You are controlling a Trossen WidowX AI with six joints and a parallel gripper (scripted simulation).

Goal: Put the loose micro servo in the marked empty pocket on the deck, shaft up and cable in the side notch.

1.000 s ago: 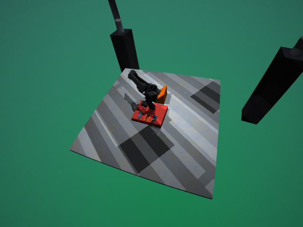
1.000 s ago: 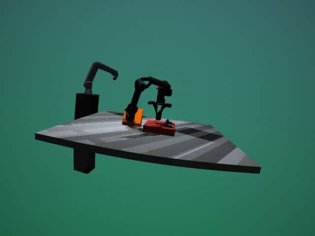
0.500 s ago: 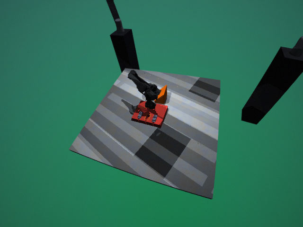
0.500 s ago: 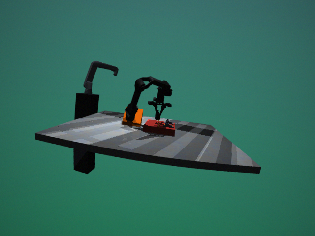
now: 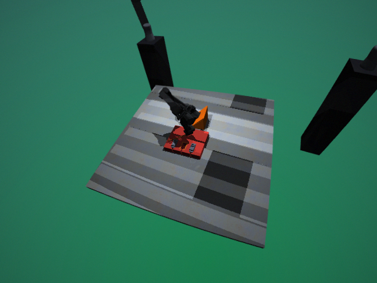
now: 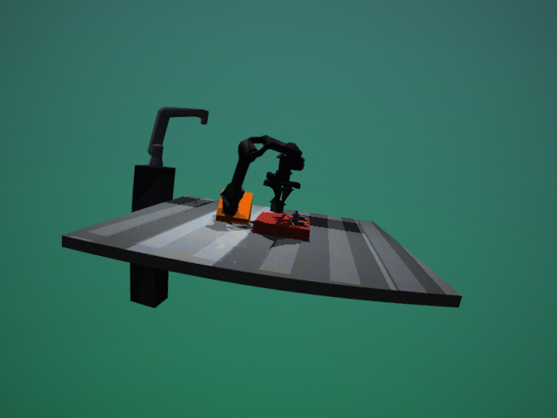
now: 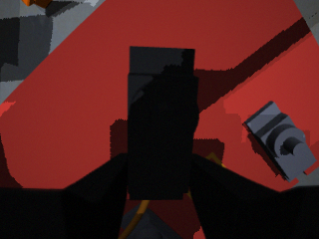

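My gripper (image 5: 189, 130) (image 6: 277, 205) (image 7: 158, 161) is shut on the loose micro servo (image 7: 161, 119), a dark block seen end-on in the wrist view. Its orange cable (image 7: 143, 208) (image 5: 175, 139) trails from it. The gripper holds it above the red deck (image 5: 199, 136) (image 6: 278, 232) (image 7: 65, 119), behind the pocket row in the top view. The empty pocket (image 5: 183, 145) has an orange outline and lies between two fitted servos. In the wrist view only a corner of the outline (image 7: 214, 156) shows beside the held servo. The shaft's direction is too dark to tell.
One fitted servo (image 5: 192, 147) (image 7: 289, 144) stands right of the pocket, the other (image 5: 174, 142) left of it in the top view. An orange wedge-shaped block (image 5: 202, 119) (image 6: 244, 209) stands behind the deck, near the arm. Dark posts stand beyond the table (image 5: 146, 188).
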